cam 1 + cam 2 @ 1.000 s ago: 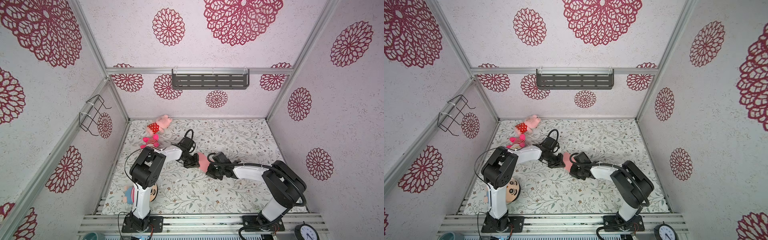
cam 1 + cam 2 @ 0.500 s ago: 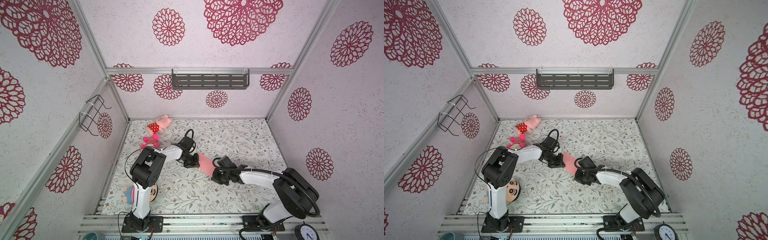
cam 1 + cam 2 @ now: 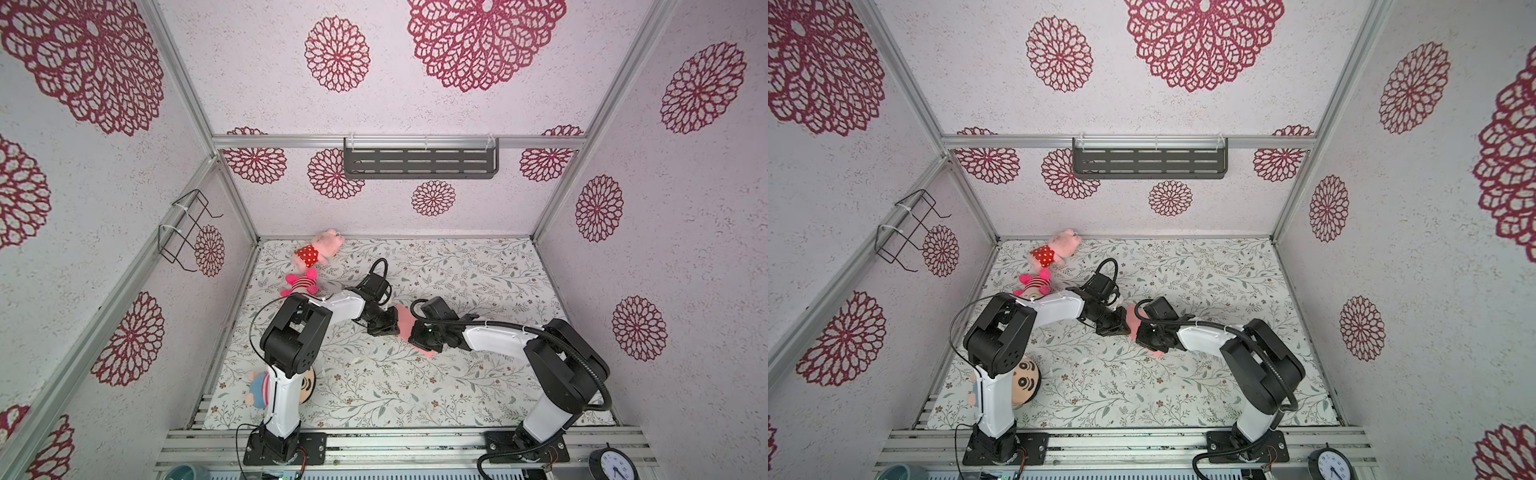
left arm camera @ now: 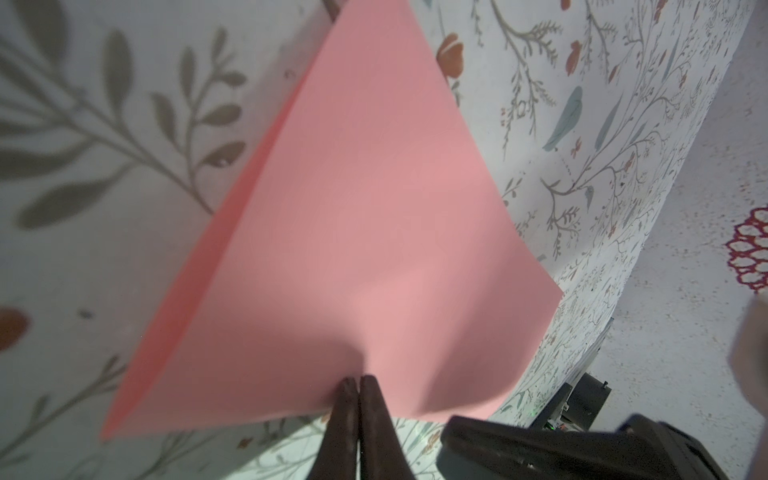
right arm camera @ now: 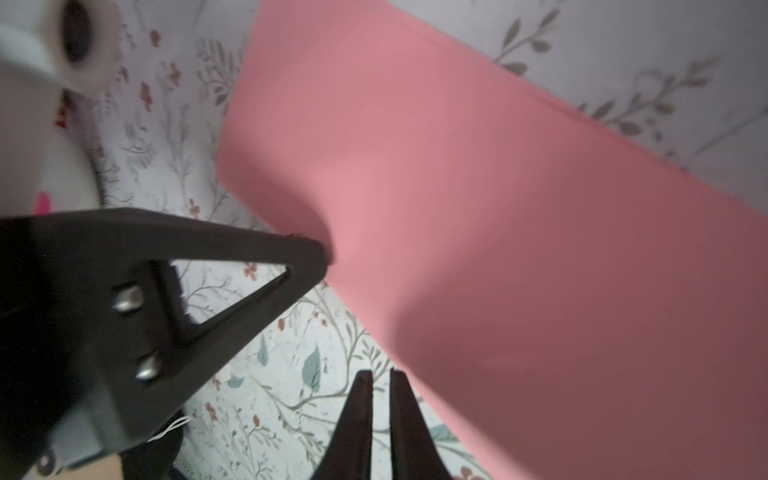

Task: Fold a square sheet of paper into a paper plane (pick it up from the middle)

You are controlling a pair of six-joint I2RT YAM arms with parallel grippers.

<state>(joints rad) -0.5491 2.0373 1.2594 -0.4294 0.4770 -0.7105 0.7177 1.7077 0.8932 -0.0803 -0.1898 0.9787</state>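
The square sheet of paper is light pink and lies folded double on the floral mat. In both top views only a strip of the paper shows between the two grippers. My left gripper is shut on the paper's near edge. My right gripper is shut apart from a sliver of a gap, and nothing sits between its fingers. Its tips are a little above the mat just beside the paper's edge. No paper plane shape shows.
A pink pig plush and a striped pink plush lie at the back left. A boy doll lies by the left arm's base. A dark shelf hangs on the back wall, a wire rack on the left wall.
My right gripper slid out toward the front right along the paper half a second ago, then came back close to the left gripper. The left gripper has kept its hold and place.
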